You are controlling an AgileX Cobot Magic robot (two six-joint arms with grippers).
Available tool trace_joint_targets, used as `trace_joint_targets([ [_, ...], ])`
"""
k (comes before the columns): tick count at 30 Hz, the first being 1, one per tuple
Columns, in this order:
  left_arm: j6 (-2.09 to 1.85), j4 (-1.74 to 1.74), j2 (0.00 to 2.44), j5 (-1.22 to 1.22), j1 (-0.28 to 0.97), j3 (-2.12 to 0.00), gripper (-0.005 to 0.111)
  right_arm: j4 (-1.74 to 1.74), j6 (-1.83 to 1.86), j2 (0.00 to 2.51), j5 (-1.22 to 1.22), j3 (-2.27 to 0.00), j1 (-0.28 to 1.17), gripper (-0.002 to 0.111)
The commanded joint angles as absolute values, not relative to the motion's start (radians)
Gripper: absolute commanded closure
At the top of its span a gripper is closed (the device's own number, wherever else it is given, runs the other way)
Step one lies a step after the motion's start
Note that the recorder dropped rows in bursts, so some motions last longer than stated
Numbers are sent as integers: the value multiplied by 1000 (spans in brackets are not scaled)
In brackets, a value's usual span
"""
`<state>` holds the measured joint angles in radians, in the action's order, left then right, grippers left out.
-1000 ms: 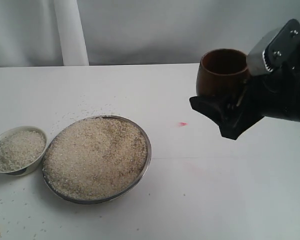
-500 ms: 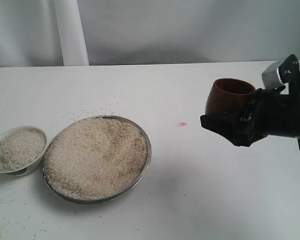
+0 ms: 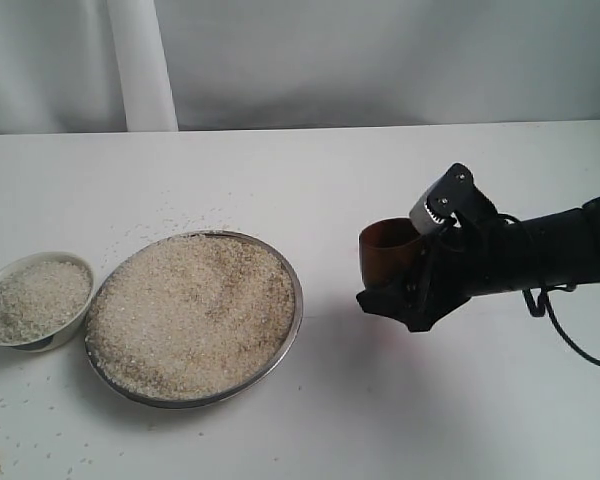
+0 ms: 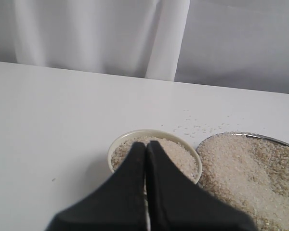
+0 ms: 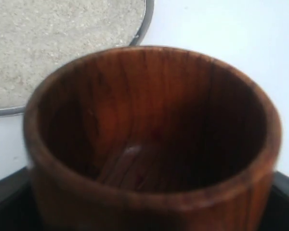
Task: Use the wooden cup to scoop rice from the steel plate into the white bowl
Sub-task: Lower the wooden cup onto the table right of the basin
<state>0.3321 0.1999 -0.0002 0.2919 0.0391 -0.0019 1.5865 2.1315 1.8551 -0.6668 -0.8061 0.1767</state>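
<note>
Moved: right gripper has come down and leftward from the upper right of the exterior view to right of centre, low over the table, carrying the cup with it.
Right gripper: jaws spread wide around the cup's sides and holding it; the cup is empty (the wrist view looks straight into it).
Left gripper: fingers pressed together, holding nothing, held back from the bowl.
Cup position: right of centre, near the plate but clear of its rim.
Rice: heaped in the plate at lower left; a smaller share is already in the bowl at the far left edge, just beside the plate.
Risk, rim: coming in this low, the cup could knock the plate's rim and shove it into the bowl.
Risk, spill: the rice is piled high, so a hard push would send grains over the edge.
No crowding: the left gripper sits well away from the bowl and leaves the pour clear.
Count: one cup, one plate, one bowl, two grippers, two lots of rice, many stray grains on the table.
</note>
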Motion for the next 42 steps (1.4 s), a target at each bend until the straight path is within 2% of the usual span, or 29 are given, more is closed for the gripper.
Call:
trace_joint_targets([
  [1, 336, 199, 0, 287, 41, 0, 107, 1564, 2142, 1895, -648, -841, 179, 108],
  [10, 336, 199, 0, 287, 41, 0, 107, 1521, 2142, 2005, -632, -881, 179, 108],
  [13, 336, 199, 0, 287, 41, 0, 107, 1524, 2142, 2017, -630, -881, 179, 104],
  [20, 336, 199, 0, 287, 41, 0, 107, 1523, 2142, 2017, -639, -886, 179, 74],
  [22, 336, 199, 0, 287, 41, 0, 107, 1525, 2142, 2017, -642, -886, 179, 62],
  [25, 336, 199, 0, 287, 41, 0, 107, 1525, 2110, 2017, -626, -886, 179, 38],
  [29, 336, 199, 0, 287, 41, 0, 107, 1501, 2074, 2017, -611, -877, 179, 19],
  [35, 336, 199, 0, 287, 41, 0, 107, 1475, 2080, 2017, -622, -874, 179, 6],
  [42, 336, 199, 0, 287, 41, 0, 107, 1403, 2052, 2010, -613, -874, 179, 3],
])
